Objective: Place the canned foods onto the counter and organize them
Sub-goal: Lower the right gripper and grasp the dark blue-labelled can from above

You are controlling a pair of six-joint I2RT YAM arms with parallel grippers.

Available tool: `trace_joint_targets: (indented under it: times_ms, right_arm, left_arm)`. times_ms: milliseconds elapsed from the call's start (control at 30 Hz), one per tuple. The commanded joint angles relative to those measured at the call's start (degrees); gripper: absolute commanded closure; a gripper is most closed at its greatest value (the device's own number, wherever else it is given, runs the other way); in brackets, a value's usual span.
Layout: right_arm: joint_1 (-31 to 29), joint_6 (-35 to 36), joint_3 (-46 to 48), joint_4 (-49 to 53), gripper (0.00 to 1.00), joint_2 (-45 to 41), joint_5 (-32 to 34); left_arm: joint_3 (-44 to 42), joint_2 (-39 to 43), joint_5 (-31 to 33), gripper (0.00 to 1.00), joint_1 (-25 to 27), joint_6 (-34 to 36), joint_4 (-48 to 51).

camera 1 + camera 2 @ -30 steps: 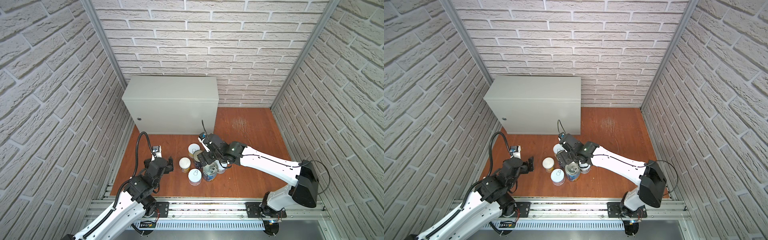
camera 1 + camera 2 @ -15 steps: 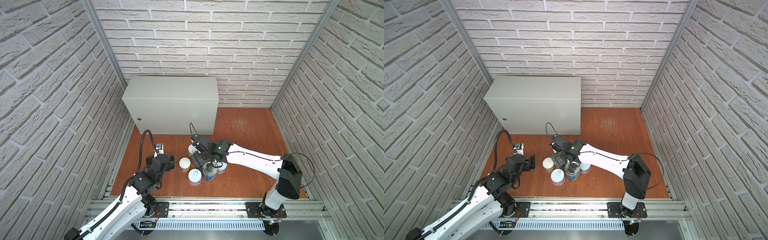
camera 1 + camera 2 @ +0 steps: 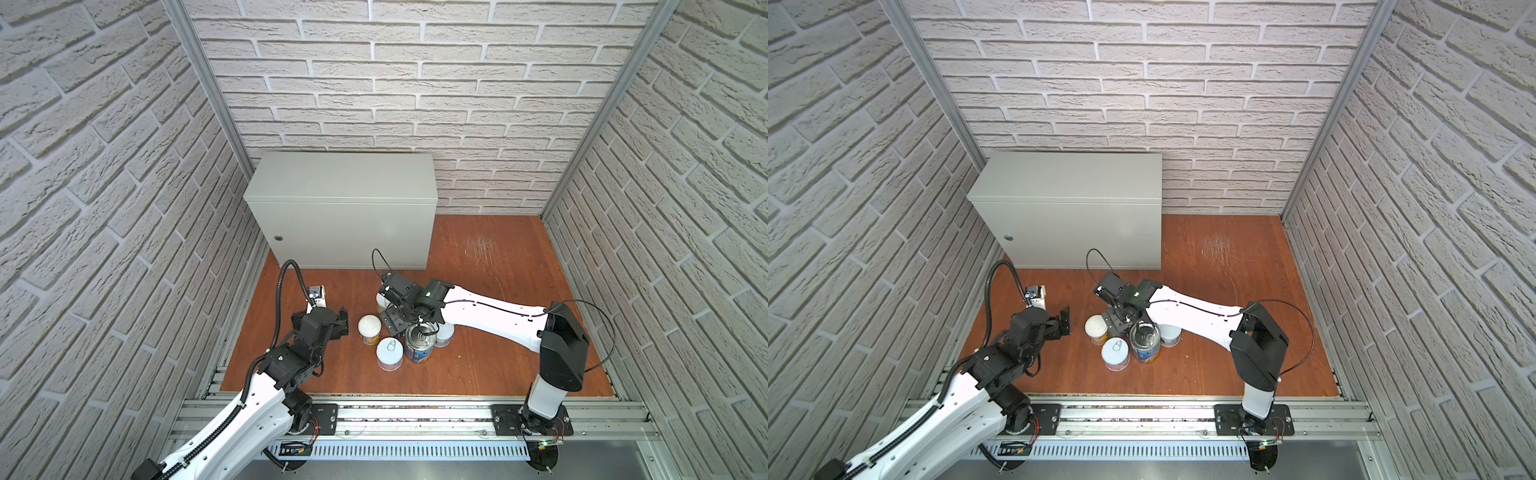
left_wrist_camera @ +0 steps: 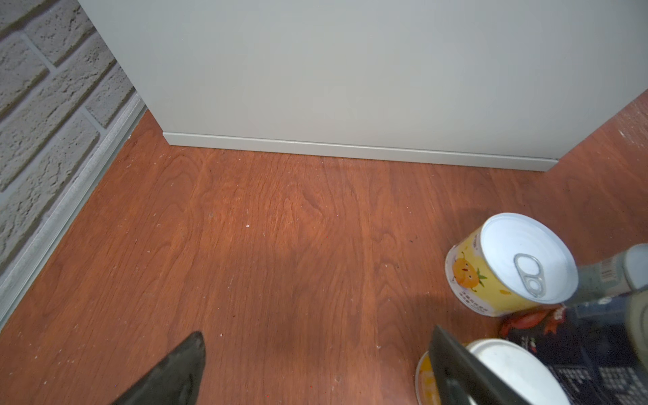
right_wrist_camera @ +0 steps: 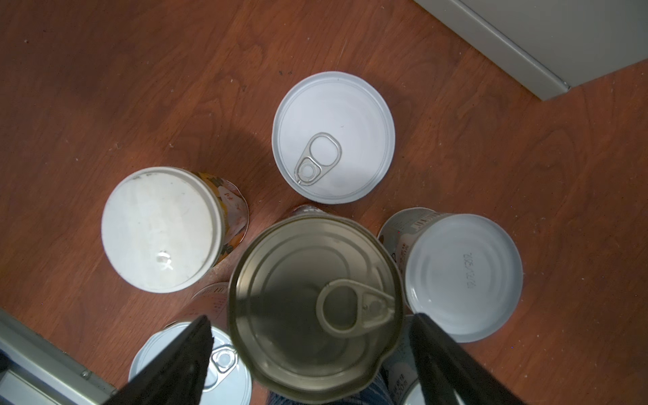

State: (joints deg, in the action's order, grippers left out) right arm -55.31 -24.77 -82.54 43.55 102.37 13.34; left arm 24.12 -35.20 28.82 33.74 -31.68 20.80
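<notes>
Straddling a tall silver-topped can (image 5: 301, 291), the right tool (image 5: 312, 317) has its jaws open, a slim gap on either side. Other canned foods (image 3: 390, 351) cluster around it on the wooden floor (image 3: 478, 257), in front of the grey cabinet (image 3: 340, 174). The left tool (image 4: 315, 333) hangs open beside them.

Both my arms: white link shells, black joint housings. Left arm (image 3: 249, 409) carries a black corrugated conduit (image 3: 279, 291); right arm (image 3: 490, 312) a thin black cable loop (image 3: 373, 259) and a green base light (image 3: 1136, 294). My right gripper (image 5: 312, 316) has matte black fingers (image 5: 168, 368).
</notes>
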Motion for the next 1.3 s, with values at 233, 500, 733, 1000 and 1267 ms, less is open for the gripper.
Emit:
trace_joint_targets:
  times_ms: [233,500,733,1000,1267]
  right_arm:
    - [0.29,-2.90,-2.31,1.70,0.20,2.27,3.22]
    - [0.62,-3.31,-1.66,0.06,0.34,2.31,2.16]
    - [1.46,-4.33,-1.01,-0.17,0.53,2.14,1.81]
    - [2.70,-6.46,2.27,-4.05,0.59,0.40,-0.42]
    - [3.03,-5.20,0.80,-4.27,0.71,-0.05,-1.08]
  left_arm:
    - [-1.31,0.76,-0.54,0.02,-0.77,-2.51,-3.99]
    - [-1.46,-0.63,-0.67,0.02,-0.97,-2.52,-4.82]
    - [-0.01,-1.63,-1.50,0.02,-1.04,-2.27,-4.30]
    - [0.93,-2.01,-4.34,0.02,-1.04,-0.77,-5.67]
    - [2.35,-3.74,-4.72,0.02,-1.03,-0.34,-6.27]
